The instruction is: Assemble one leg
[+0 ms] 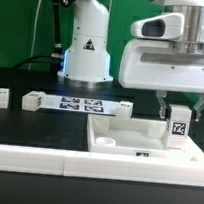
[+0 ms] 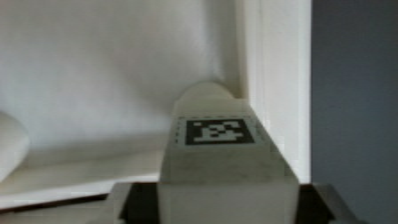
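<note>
My gripper (image 1: 177, 117) is shut on a small white square-section leg (image 1: 176, 130) with a black-and-white tag on its side. It holds the leg upright over the right-hand end of the large flat white tray-like piece (image 1: 127, 134), close to that piece's right rim. In the wrist view the leg (image 2: 221, 150) sticks out from between my dark fingers (image 2: 146, 204), with its tag facing the camera. Its tip lies next to the tray piece's raised rim (image 2: 276, 60). Whether the tip touches the piece is not visible.
Two more white legs (image 1: 0, 97) (image 1: 32, 102) lie at the exterior view's left, and another (image 1: 125, 108) lies behind the tray piece. The marker board (image 1: 82, 103) lies between them. The robot base (image 1: 87, 48) stands at the back. A round socket (image 1: 107, 141) shows in the tray piece.
</note>
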